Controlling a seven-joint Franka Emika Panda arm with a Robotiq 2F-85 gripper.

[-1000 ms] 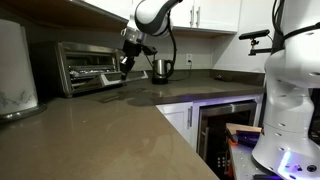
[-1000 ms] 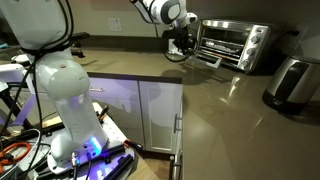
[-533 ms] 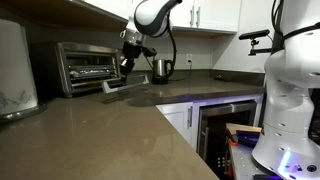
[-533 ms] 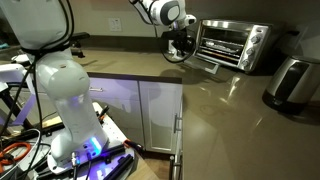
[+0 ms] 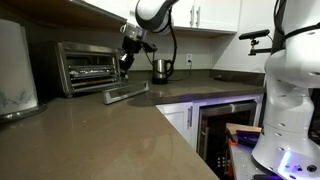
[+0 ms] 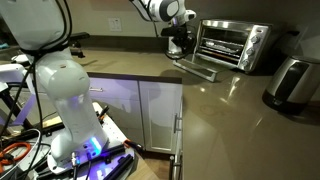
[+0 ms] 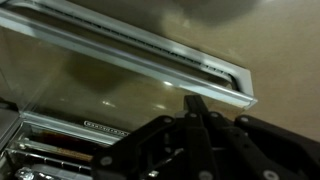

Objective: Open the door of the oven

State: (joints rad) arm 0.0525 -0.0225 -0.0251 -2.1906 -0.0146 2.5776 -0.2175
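The stainless-steel toaster oven stands at the back of the counter; it shows in both exterior views. Its glass door hangs fully open and lies about flat in front of it, also in an exterior view. In the wrist view the door's glass and bar handle fill the frame. My gripper hovers just above the door's outer edge, fingers shut together and holding nothing. It is apart from the handle.
A steel kettle stands beside the oven, also in an exterior view. A white paper towel roll sits at the counter's far end. A built-in dark-glass appliance is under the counter. The white robot base stands by the cabinets.
The oven door has swung down from partly open to lying flat. My gripper has lifted a little and come off the handle.
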